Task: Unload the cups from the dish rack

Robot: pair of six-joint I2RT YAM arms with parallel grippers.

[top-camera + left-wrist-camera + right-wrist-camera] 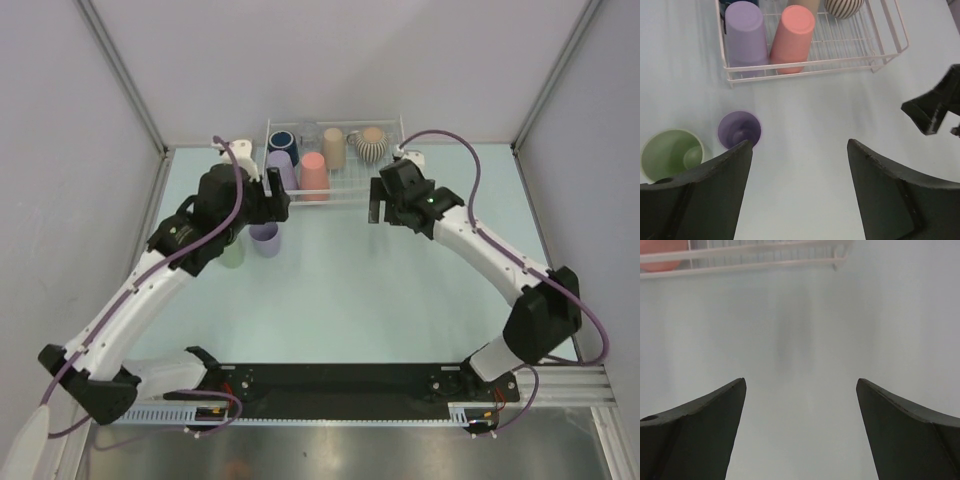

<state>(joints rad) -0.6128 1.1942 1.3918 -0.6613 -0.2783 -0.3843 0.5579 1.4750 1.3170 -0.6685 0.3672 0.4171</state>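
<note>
The white wire dish rack [350,198] stands at the back of the table. In it are a navy mug [282,142], a clear cup [309,132], a tan cup [334,148], a ribbed beige mug [372,143], a lavender cup [282,172] and a salmon-pink cup [314,175]. A second lavender cup [265,238] and a pale green cup [233,250] stand upright on the table left of centre. My left gripper [278,200] is open and empty, just in front of the rack's left end. My right gripper [382,205] is open and empty, in front of the rack's right end.
In the left wrist view the rack [840,62] holds the lavender cup [745,37], salmon-pink cup [794,37] and ribbed mug [844,7]; the loose lavender [739,130] and green [671,154] cups sit lower left. Grey walls enclose the table.
</note>
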